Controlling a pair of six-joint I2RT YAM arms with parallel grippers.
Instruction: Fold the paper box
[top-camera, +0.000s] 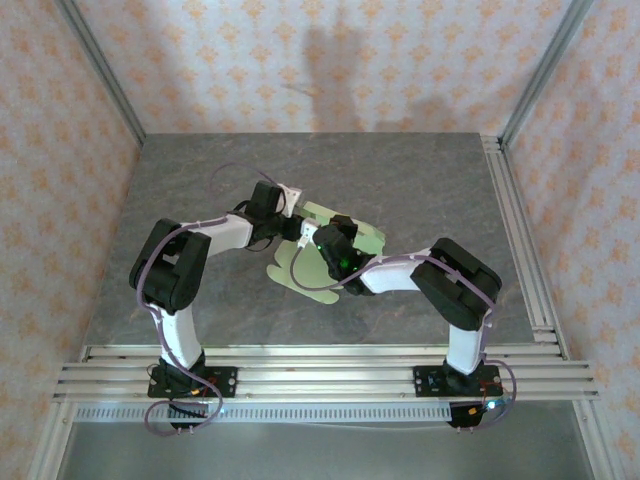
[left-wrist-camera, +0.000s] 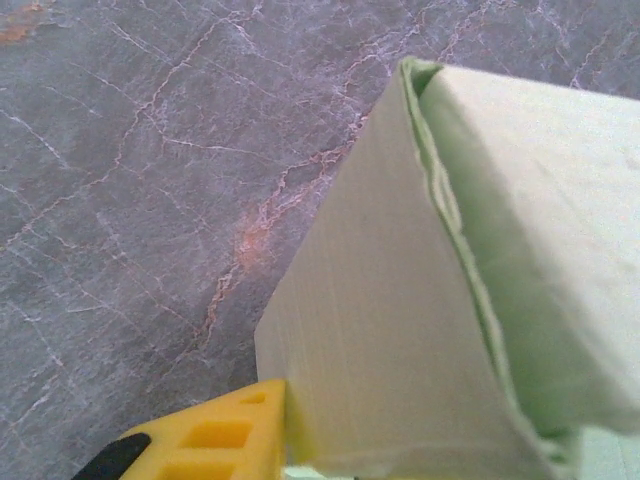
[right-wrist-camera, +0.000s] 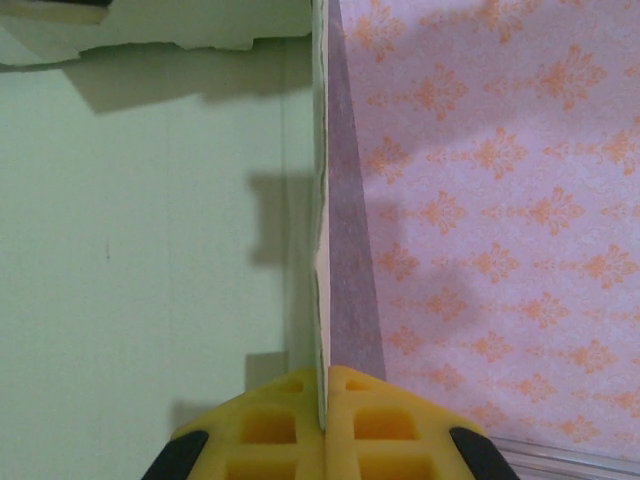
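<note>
— While both arms lean over the middle of the bench (top-camera: 200, 190) in the overhead view, where is the paper box (top-camera: 298, 268)?

— Dead centre, a pale green die-cut sheet, partly lifted. The left tool (top-camera: 293, 215) meets it from ten o'clock and the right tool (top-camera: 325, 238) from four o'clock. Both hang over the card, and rounded flaps lie flat towards seven and three o'clock.

— And the left wrist camera?

— A doubled wall (left-wrist-camera: 400, 330) of the box rises from five o'clock up to one o'clock, over marbled grey bench (left-wrist-camera: 130, 150). One yellow finger (left-wrist-camera: 215, 440) lies against its foot at six o'clock. Its partner is out of frame, so I cannot tell whether that tool is clenched or released.

— Right wrist?

— Plain enough: the yellow pads (right-wrist-camera: 290, 420) are clenched on a thin upright card edge, which runs between them from six to twelve o'clock. A broad green panel (right-wrist-camera: 150, 250) fills nine o'clock, with a patterned wall (right-wrist-camera: 500, 200) at three.

— Which step, then?

— I'd judge a side wall is being raised and creased, with much left to fold. The next move calls for the right tool to let go of its panel while the left closes at the foot of the doubled wall. It should go gently, since thin card buckles.
</note>
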